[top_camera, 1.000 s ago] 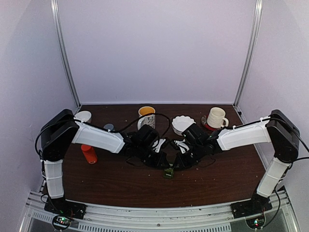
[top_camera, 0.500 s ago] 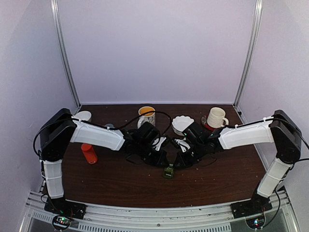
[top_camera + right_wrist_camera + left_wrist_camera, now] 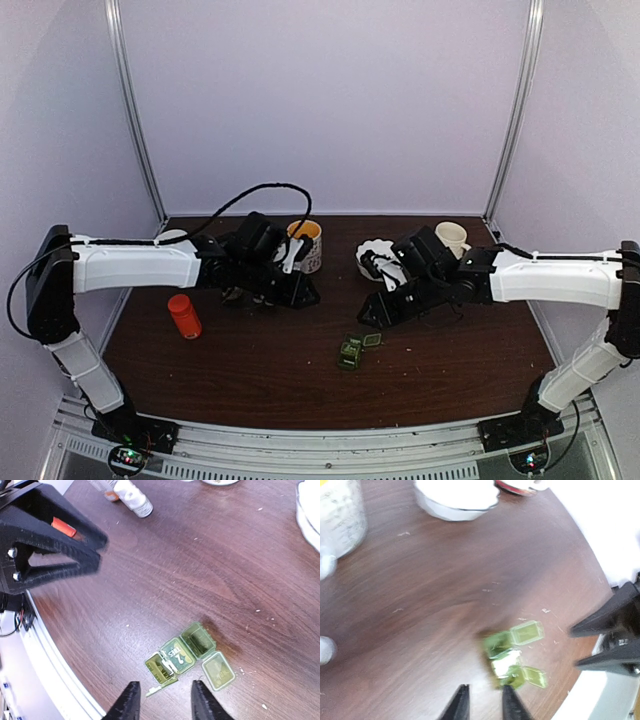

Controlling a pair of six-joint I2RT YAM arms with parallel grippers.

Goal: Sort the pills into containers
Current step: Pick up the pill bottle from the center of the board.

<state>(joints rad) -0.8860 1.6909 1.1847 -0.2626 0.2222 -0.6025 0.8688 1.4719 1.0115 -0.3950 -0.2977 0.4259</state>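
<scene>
One dark brown table [image 3: 250, 375] carries everything, and the two arms stretch over it from both sides. The left tool [image 3: 485, 710] hangs above the table with its fingers a little parted and nothing between them. The right tool [image 3: 164, 702] is spread wider and is empty too. Behind them stand a patterned mug [image 3: 312, 255] and a white scalloped bowl [image 3: 372, 250], and an orange bottle [image 3: 183, 316] stands near the left edge. The pill box [image 3: 176, 657], small and green, lies flat on the table on the near side of both tools and touches neither. At least two of its little lids [image 3: 218, 671] are folded out, so some compartments are open. I cannot see any pill, in the box or loose.

I judge that the step in hand is to fetch the pills, probably from a bottle. To do it well, one tool should grip the bottle around its body and keep it upright. The arms should pass high over the box, because it looks light and a brushing finger could turn it or shut a lid. Pills are best released from close above one open compartment.
</scene>
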